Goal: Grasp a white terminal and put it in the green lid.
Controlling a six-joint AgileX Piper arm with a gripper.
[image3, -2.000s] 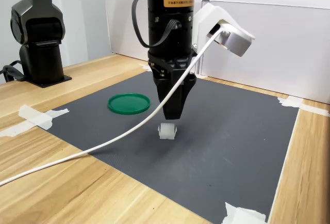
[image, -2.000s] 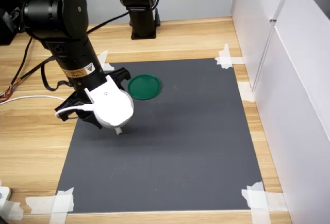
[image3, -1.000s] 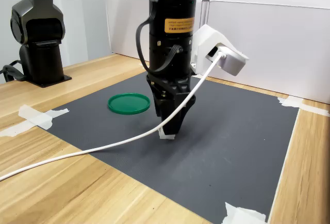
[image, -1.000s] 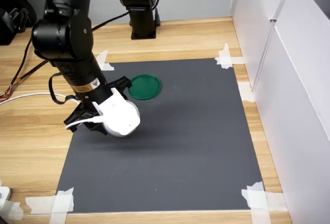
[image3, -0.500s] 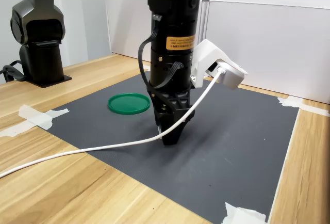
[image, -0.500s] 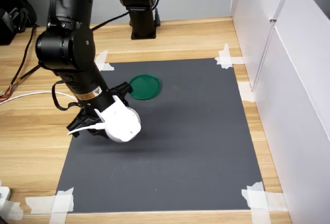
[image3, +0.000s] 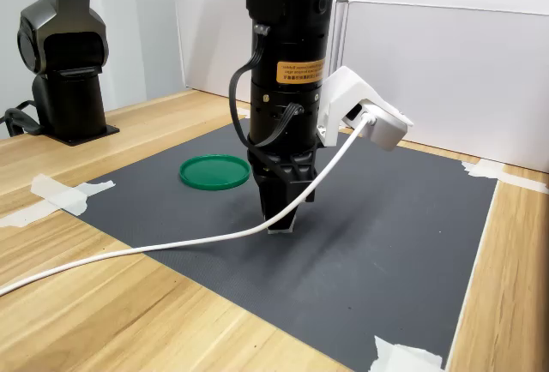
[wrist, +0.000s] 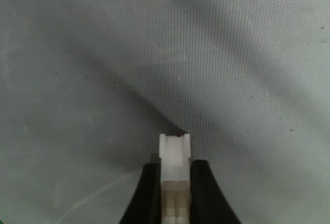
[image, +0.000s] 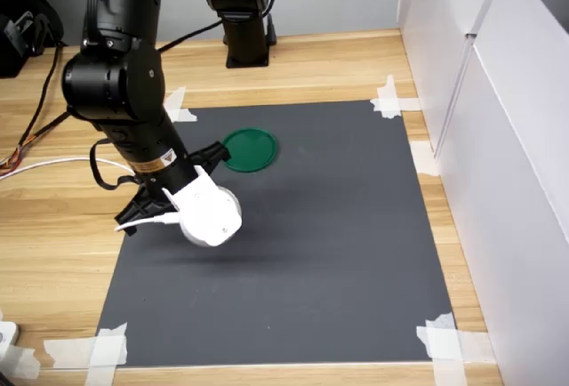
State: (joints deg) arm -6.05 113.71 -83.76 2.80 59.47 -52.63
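Observation:
The white terminal (wrist: 174, 154) sits pinched between my two black fingers (wrist: 149, 195), its end sticking out past the tips. My gripper (wrist: 174, 185) is shut on it, at or just above the dark mat. In the second exterior view the gripper (image3: 280, 222) points straight down, with a sliver of the white terminal (image3: 277, 231) at its tips. The green lid (image3: 214, 171) lies flat on the mat, a short way off to the second exterior view's left. In the first exterior view the green lid (image: 249, 149) lies beyond the white wrist camera (image: 209, 217), which hides the fingers and terminal.
A dark grey mat (image: 338, 244) is taped to the wooden table at its corners. A black stand (image: 236, 4) rises at the back. White panels (image: 498, 137) wall the first exterior view's right. A white cable (image3: 129, 252) trails from the wrist across the mat's near edge.
The gripper came down over the terminal lying on the mat and shut on it. In the last half second the tips closed with the terminal between them.

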